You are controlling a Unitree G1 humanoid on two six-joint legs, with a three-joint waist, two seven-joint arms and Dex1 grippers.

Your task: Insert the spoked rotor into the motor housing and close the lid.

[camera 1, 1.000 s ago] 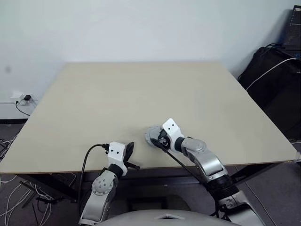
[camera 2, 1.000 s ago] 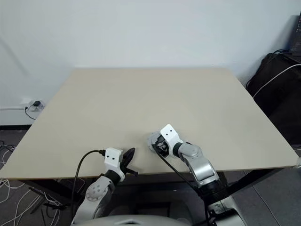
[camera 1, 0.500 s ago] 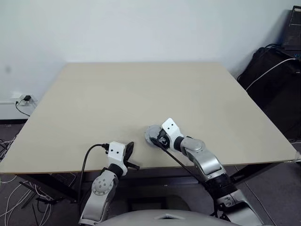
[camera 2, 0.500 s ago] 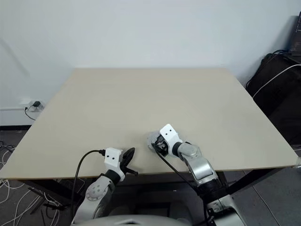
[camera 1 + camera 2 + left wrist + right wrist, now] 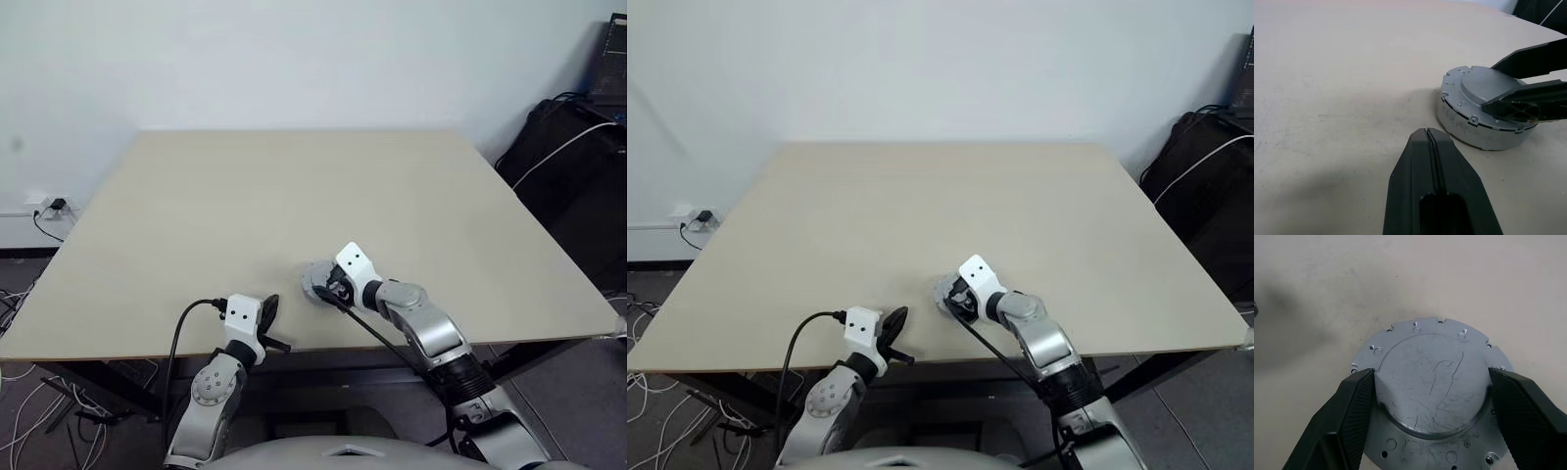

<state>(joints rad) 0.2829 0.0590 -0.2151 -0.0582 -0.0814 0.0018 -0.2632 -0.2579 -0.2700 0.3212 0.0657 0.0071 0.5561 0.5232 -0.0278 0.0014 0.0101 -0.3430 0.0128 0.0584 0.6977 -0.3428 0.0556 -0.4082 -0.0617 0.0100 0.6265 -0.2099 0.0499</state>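
Observation:
Near the table's front edge stands the motor housing [image 5: 1469, 128], a round silver-grey body, with the lid [image 5: 1432, 396] lying flat on top of it. My right gripper [image 5: 1431, 374] reaches down over it, its two black fingers [image 5: 1352, 401] pressed against opposite sides of the lid's raised centre. In the left eye view the right gripper [image 5: 325, 285] covers part of the assembly [image 5: 312, 278]. My left gripper [image 5: 270, 311] rests shut at the front edge, a short way left of the housing, with nothing in it. The spoked rotor is hidden.
The beige table [image 5: 294, 196] stretches wide behind and to both sides of the housing. Black bags and cables [image 5: 573, 166] stand off its right side. A wall socket with cables [image 5: 47, 208] sits low on the left.

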